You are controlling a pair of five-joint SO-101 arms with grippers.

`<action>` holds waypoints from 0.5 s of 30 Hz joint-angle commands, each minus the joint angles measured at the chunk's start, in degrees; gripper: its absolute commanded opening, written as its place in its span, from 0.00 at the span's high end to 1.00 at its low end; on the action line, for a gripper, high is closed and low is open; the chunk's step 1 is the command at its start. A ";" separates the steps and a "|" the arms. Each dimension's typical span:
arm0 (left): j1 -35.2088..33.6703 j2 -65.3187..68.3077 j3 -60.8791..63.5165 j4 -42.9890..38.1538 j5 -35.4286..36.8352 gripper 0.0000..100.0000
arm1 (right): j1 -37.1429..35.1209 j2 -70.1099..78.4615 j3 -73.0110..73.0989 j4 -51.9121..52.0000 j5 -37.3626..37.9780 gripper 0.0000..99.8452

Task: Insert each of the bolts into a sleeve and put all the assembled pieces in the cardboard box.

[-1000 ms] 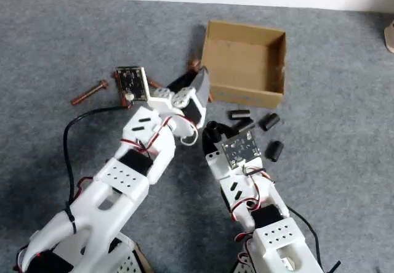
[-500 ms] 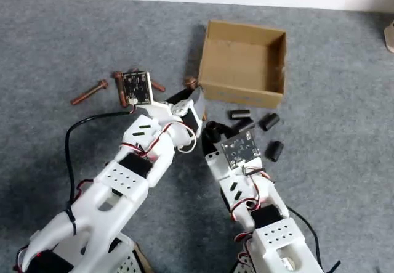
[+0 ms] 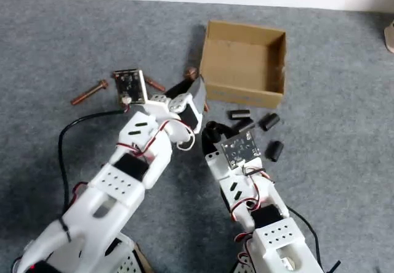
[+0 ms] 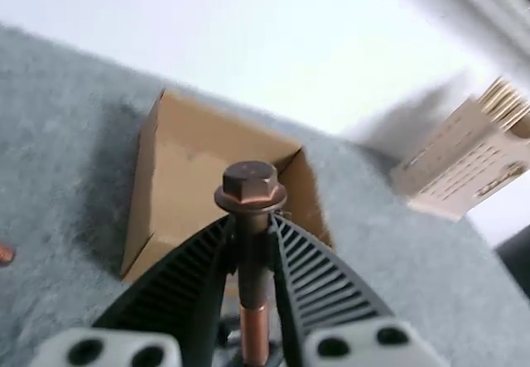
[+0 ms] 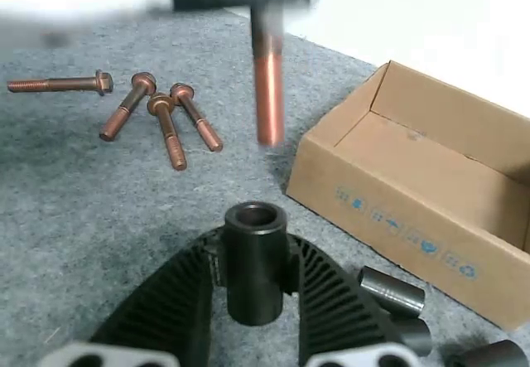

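The fingers (image 4: 190, 272) of the left gripper (image 4: 251, 230) are closed on the shank of a copper flange bolt (image 4: 250, 189), whose hex head stands just clear of the fingertips. The fingers (image 5: 178, 301) of the right gripper (image 5: 254, 247) clamp a black sleeve (image 5: 252, 280) upright, with its open bore facing up. In the right wrist view the held bolt hangs shank-down above the sleeve, its lower end apart from the sleeve's mouth and not inside it. In the high view the two grippers sit close together, just beside the near corner of the cardboard box (image 3: 246, 60) on the left arm's side. The box stands open-topped on the grey carpeted surface (image 3: 332, 162). Four loose bolts (image 5: 166, 131) lie flat on the surface on the left arm's side, well apart from the box. Three of them are fanned out with their heads close together, and the fourth lies a little farther off. Several loose sleeves (image 3: 269, 121) lie on their sides near the box's front wall, on the right arm's side, some just beside one another and one a little nearer the right arm
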 commanded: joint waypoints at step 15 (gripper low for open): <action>6.73 -15.16 8.66 -0.79 -5.98 0.99 | 1.27 -0.75 6.46 0.22 -0.35 1.00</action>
